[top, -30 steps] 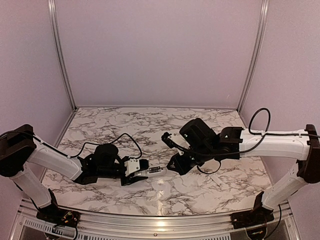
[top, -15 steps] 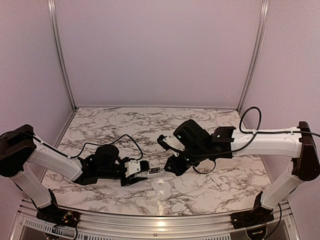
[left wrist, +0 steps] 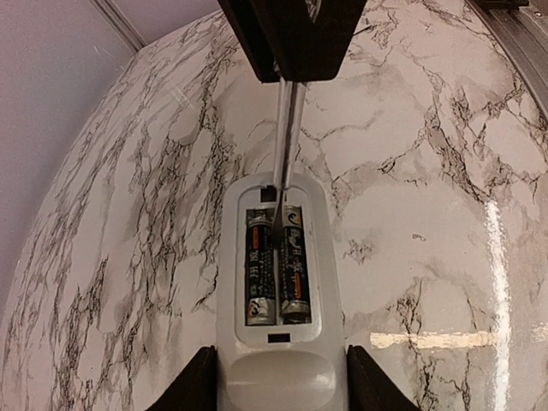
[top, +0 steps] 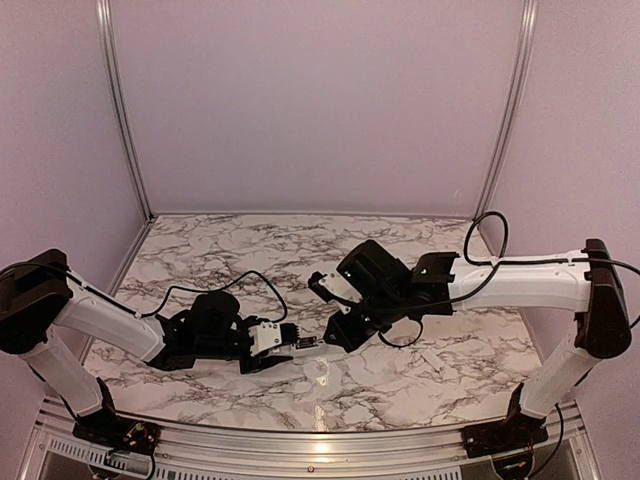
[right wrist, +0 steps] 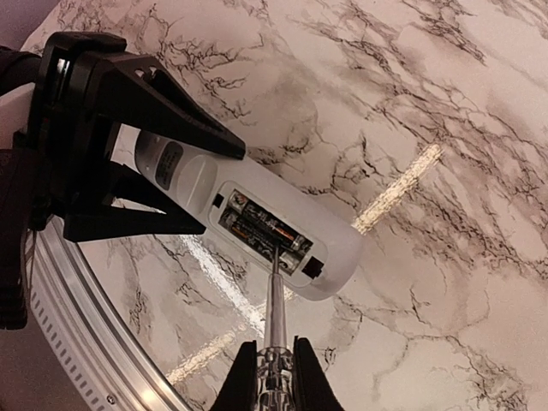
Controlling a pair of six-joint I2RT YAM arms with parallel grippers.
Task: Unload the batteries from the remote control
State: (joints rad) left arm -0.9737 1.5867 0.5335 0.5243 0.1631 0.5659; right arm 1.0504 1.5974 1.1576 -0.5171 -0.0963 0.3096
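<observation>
Right pincer (right wrist: 274, 381): pressed together on the clear handle of a thin pry tool (right wrist: 276, 312), which reaches left.
Left pincer (left wrist: 281, 390): pinching the remote control (left wrist: 318, 257) by its sides at one end, open recess up.
Batteries (left wrist: 274, 265): both seated side by side; the tool tip is at their right end.
Place: near middle of the bench (left wrist: 411, 171), between the pincers.
Risk: the tip may skid off the round cells, twist the remote loose, or flick a cell away.

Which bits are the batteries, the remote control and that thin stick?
batteries (left wrist: 259, 274), left wrist view, body of one cell
remote control (left wrist: 282, 377), left wrist view, smooth casing below the battery bay
stick (right wrist: 275, 300), right wrist view, mid-shaft
</observation>
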